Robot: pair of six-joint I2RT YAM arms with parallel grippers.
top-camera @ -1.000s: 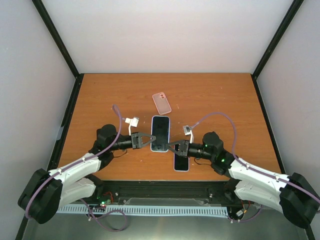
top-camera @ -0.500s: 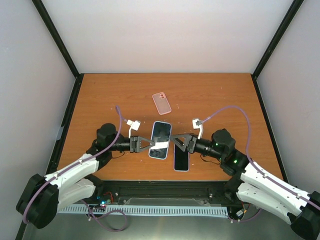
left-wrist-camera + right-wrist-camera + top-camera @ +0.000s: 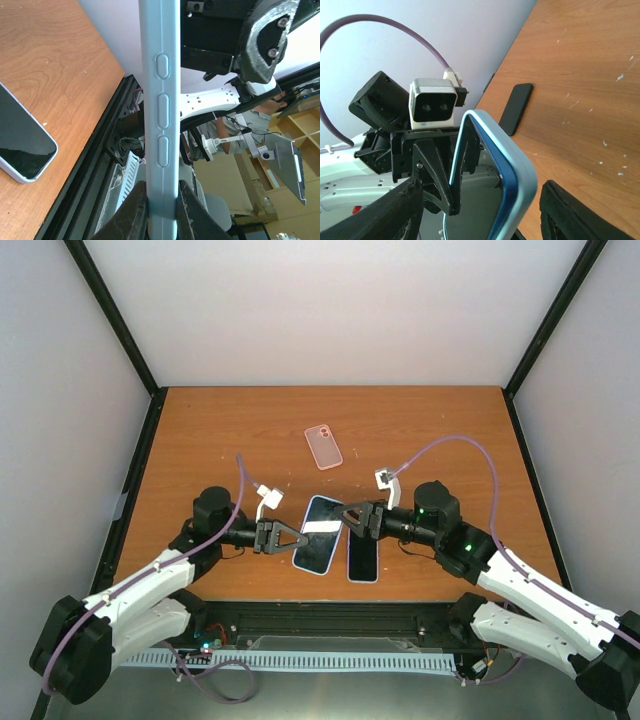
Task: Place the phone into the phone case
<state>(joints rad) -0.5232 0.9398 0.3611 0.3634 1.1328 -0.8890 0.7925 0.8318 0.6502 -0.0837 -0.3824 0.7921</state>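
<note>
The phone [image 3: 363,562] lies flat, screen up, on the table [image 3: 200,440], close to its near edge and a little right of the middle. Its far end is hidden under the right gripper [image 3: 350,518]. Its long axis runs from the near edge toward the far edge.

Just beside it on the left, the light blue case [image 3: 318,533] is held off the table and tilted, its far end leaning right. Its face is dark and glossy, so I cannot tell whether anything sits inside.

The left gripper [image 3: 297,537] pinches the case's long edge. The right gripper's fingers are spread, with the case's far corner between them. A pink case [image 3: 323,446] lies well apart, toward the far edge.
</note>
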